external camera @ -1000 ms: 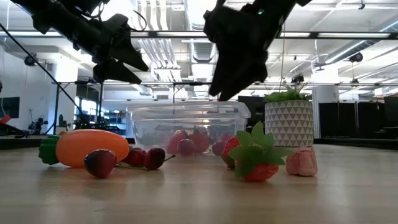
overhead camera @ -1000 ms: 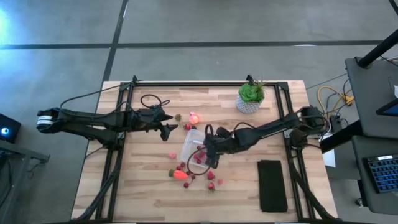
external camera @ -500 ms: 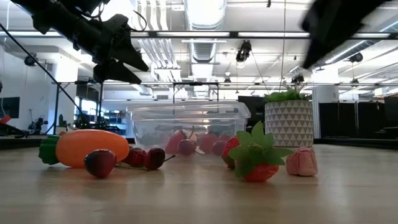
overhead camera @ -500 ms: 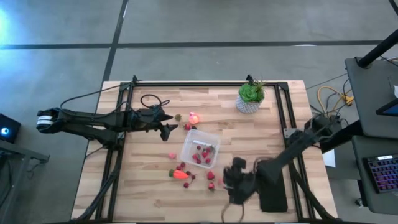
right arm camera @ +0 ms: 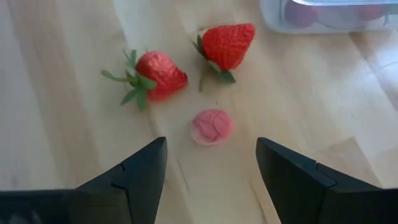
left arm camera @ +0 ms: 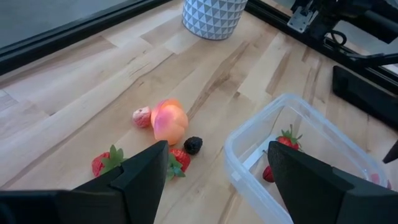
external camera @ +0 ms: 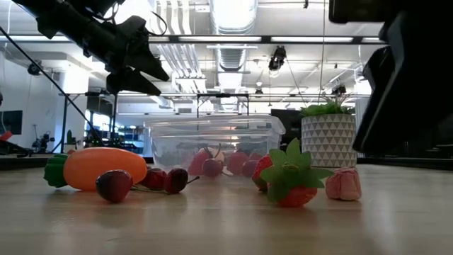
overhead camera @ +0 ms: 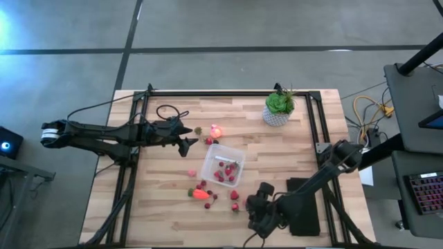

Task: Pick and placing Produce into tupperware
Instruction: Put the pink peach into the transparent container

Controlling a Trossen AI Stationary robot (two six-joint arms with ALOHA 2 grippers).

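Several pieces in tupperware: red strawberry-like produce lies inside the clear tupperware (overhead camera: 222,164); it stands upright and uncovered near the middle of the tabletop (overhead camera: 166,214).
Tupperware, low view: red pieces show through its clear wall (external camera: 212,145).
Loose produce near tupperware: an orange carrot (overhead camera: 201,194) lies just off its near-left corner, with small dark-red pieces touching or just beside it.
Strawberries off near edge: two red strawberries (right arm camera: 158,74) (right arm camera: 227,43) lie on bare wood just outside the tupperware, apart from each other.
Small pink piece: a pale pink lump (right arm camera: 212,126) lies just beside those two strawberries, touching neither.
Produce on far-left side of tupperware: a pink-orange round fruit (overhead camera: 216,131) sits near its far corner; beside the fruit lie a small pink piece (left arm camera: 142,116), a dark berry (left arm camera: 193,145) and further strawberries (left arm camera: 106,162).
Right gripper (overhead camera: 257,211): low over the tabletop on the near side of the tupperware, just beyond the loose strawberries; fingers (right arm camera: 137,171) parted, nothing between them, pink lump ahead of the gap.
Left gripper (overhead camera: 188,144): raised to the left of the tupperware, close to the round fruit; fingers (left arm camera: 146,171) spread wide, holding nothing.
Potted plant (overhead camera: 278,107): green, in a white patterned pot, well apart from the tupperware toward the far right.
Black slab (overhead camera: 302,207): flat on the tabletop to the near right of the tupperware, partly under the right arm.
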